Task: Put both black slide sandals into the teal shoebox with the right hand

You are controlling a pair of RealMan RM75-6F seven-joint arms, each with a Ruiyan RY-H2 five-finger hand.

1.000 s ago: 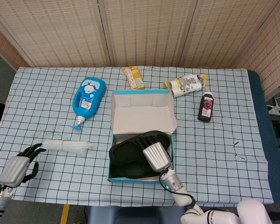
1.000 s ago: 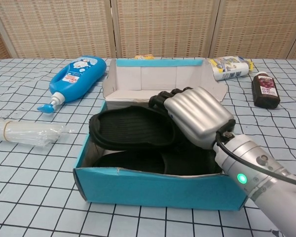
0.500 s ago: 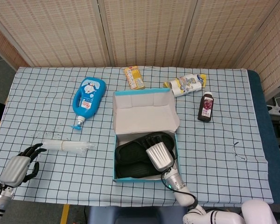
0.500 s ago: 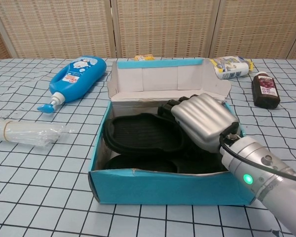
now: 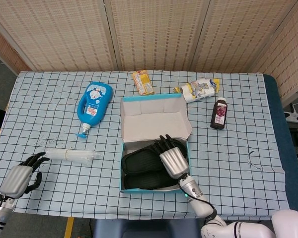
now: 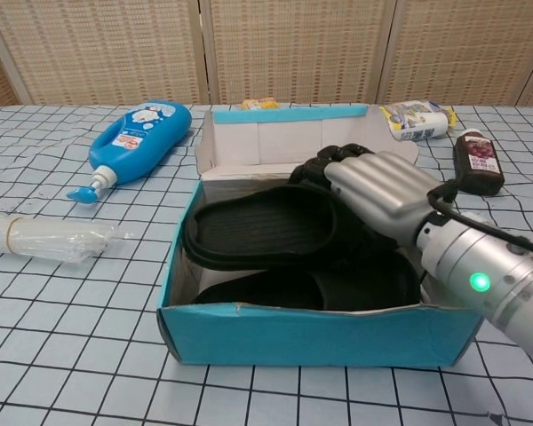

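Both black slide sandals [image 6: 262, 226] lie inside the teal shoebox [image 6: 311, 335], one stacked partly over the other: the upper sandal sits toward the box's 9 o'clock side, riding high against that wall, while the lower sandal [image 6: 275, 288] shows beneath it toward 6 o'clock. The box stands mid-table with its lid [image 5: 153, 120] folded back at 12 o'clock.

The right hand [image 6: 377, 191] hangs over the box's 3 o'clock side, its dark fingers [image 6: 324, 169] curled down onto the far edge of the upper sandal. Whether they clamp it or merely rest on it, I cannot tell from either view.

By the look of it the placing is nearly finished, and the step in hand is settling and release. To do it well, press the upper sandal gently down and toward 3 o'clock so it lies flat below the rim, then spread the fingers fully before lifting straight up, so no fingertip hooks the strap and drags the sandal back out. Keep the wrist off the box wall; the cardboard is light and would slide on the checked cloth.

The left hand [image 5: 20, 177] rests idle at the table's 7 o'clock corner, fingers loosely curled and holding nothing, just beside a clear plastic roll [image 5: 69, 155]. A blue pump bottle [image 5: 93, 105] lies at 10 o'clock of the box, a dark bottle [image 5: 219, 114] at 2 o'clock.
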